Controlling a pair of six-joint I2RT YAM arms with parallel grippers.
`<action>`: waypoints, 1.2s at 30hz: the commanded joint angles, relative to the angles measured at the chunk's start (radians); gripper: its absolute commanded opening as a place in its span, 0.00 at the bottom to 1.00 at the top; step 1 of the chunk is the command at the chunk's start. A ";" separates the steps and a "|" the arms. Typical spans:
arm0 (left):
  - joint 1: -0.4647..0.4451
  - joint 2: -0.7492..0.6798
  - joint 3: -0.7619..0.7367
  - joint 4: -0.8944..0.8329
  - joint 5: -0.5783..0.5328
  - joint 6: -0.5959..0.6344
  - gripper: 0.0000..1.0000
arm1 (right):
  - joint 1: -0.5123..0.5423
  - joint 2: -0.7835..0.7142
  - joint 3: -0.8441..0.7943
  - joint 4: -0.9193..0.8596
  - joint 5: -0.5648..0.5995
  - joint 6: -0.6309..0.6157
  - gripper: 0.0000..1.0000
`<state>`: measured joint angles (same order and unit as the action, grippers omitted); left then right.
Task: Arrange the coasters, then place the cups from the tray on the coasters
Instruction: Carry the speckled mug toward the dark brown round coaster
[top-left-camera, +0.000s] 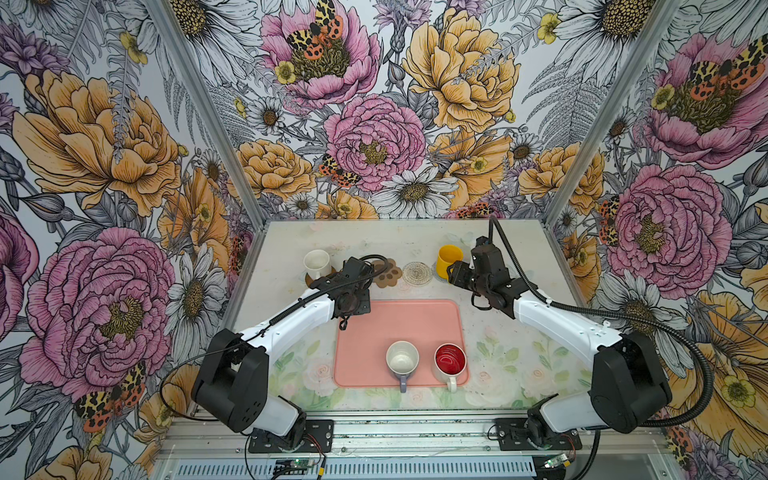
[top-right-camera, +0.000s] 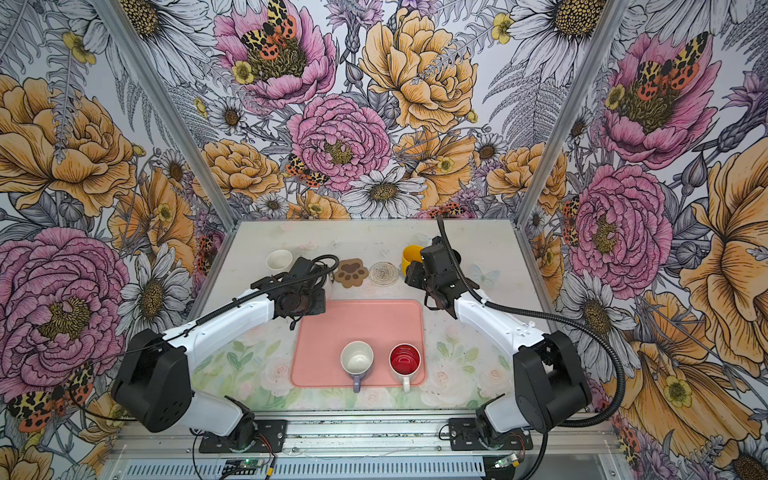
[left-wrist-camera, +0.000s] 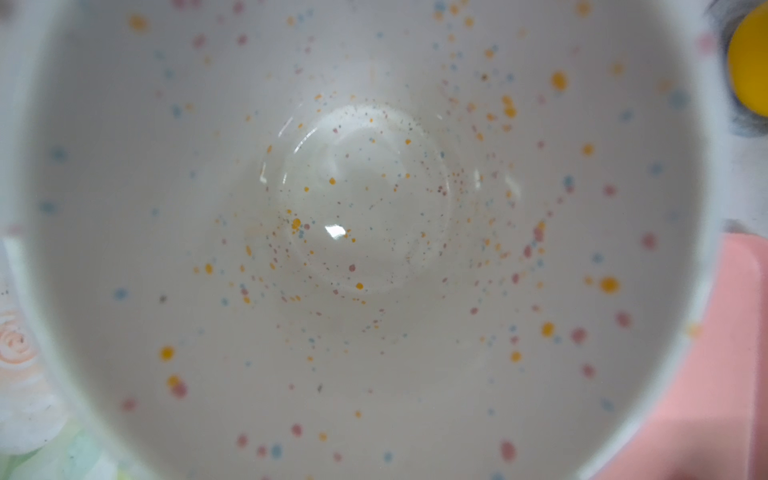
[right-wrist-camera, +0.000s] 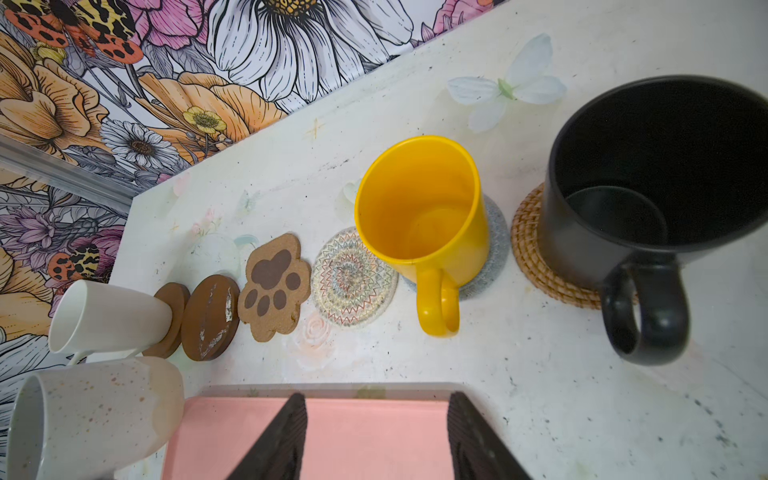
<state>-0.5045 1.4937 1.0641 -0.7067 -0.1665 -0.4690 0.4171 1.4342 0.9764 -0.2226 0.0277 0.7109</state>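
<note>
Your left gripper (top-right-camera: 316, 276) was clamped shut on the speckled white mug (right-wrist-camera: 95, 415), which it held by the far left corner of the salmon-pink tray (top-left-camera: 361, 332), near the bare dark brown coaster (right-wrist-camera: 210, 318). To land it well, you needed to keep the mug upright and centre its base over that disc. It then had to go down slowly, touching neither the white mug (right-wrist-camera: 110, 318) nor the paw-shaped coaster (right-wrist-camera: 274, 286). Your right gripper (right-wrist-camera: 376, 419) stood empty, jaws apart, over the tray's far edge.
</note>
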 joint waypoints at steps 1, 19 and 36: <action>0.036 0.020 0.078 0.084 0.017 0.059 0.00 | -0.012 -0.042 -0.019 0.024 -0.011 -0.003 0.56; 0.145 0.218 0.234 0.110 0.094 0.102 0.00 | -0.046 -0.087 -0.059 0.024 -0.019 -0.001 0.57; 0.183 0.287 0.263 0.116 0.102 0.096 0.00 | -0.049 -0.080 -0.057 0.023 -0.028 0.002 0.57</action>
<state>-0.3374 1.7947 1.2728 -0.6746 -0.0719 -0.3885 0.3733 1.3746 0.9188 -0.2184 0.0025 0.7109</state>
